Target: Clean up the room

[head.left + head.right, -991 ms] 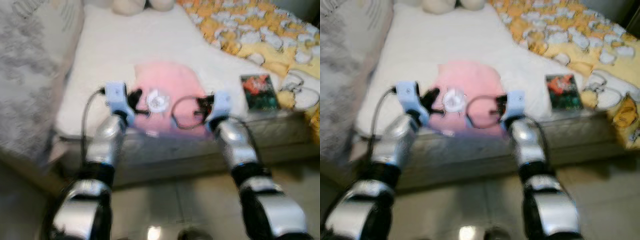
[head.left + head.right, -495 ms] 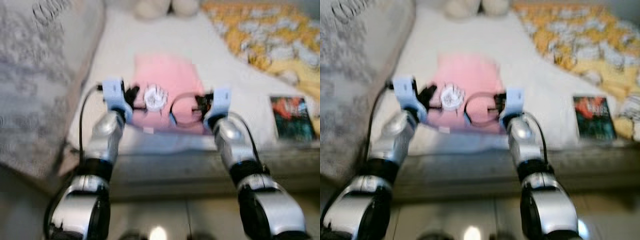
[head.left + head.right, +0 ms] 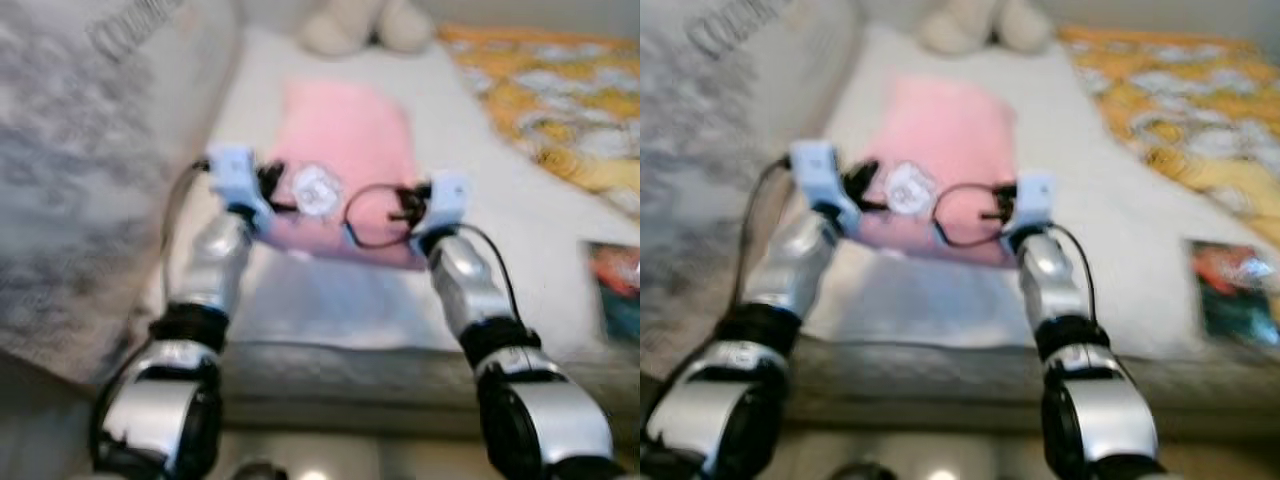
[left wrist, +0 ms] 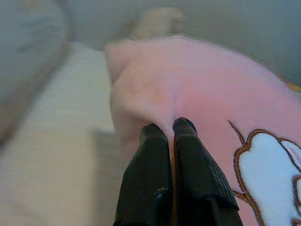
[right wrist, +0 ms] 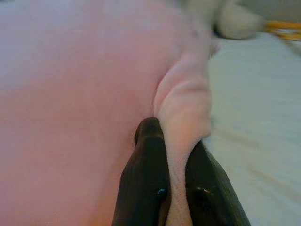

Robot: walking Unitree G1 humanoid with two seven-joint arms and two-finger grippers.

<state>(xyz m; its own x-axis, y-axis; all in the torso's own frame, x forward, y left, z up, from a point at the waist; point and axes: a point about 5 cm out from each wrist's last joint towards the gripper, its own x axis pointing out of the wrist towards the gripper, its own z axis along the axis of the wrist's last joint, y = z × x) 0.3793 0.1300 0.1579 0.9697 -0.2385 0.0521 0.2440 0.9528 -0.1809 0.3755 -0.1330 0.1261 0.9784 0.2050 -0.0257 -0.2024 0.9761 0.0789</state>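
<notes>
- Soft, even daylight is seen in both eye views; no hard shadows are cast on the bed [image 3: 330, 300].
- Motion blur is spread over both eye views, so edges and prints are smeared.
- A dim band is seen beneath the mattress edge.
- The wrist views are softly lit; the fingers [image 4: 157, 179] are rendered fairly sharp, the background blurred.

A pillow [image 3: 345, 150] is held up over the bed [image 3: 500, 240], near its front edge. The left gripper [image 4: 170, 133] is clamped on the pillow's left front corner, the right gripper [image 5: 175, 141] on its right front corner. Behind the pillow, at the far end of the bed, sits what looks like a stuffed toy [image 3: 365, 25], though it is blurred. A blanket [image 3: 560, 110] lies to the right, with a book [image 3: 1235, 295] in front of it near the bed's edge. A cushion [image 3: 90, 170] stands at the left.
</notes>
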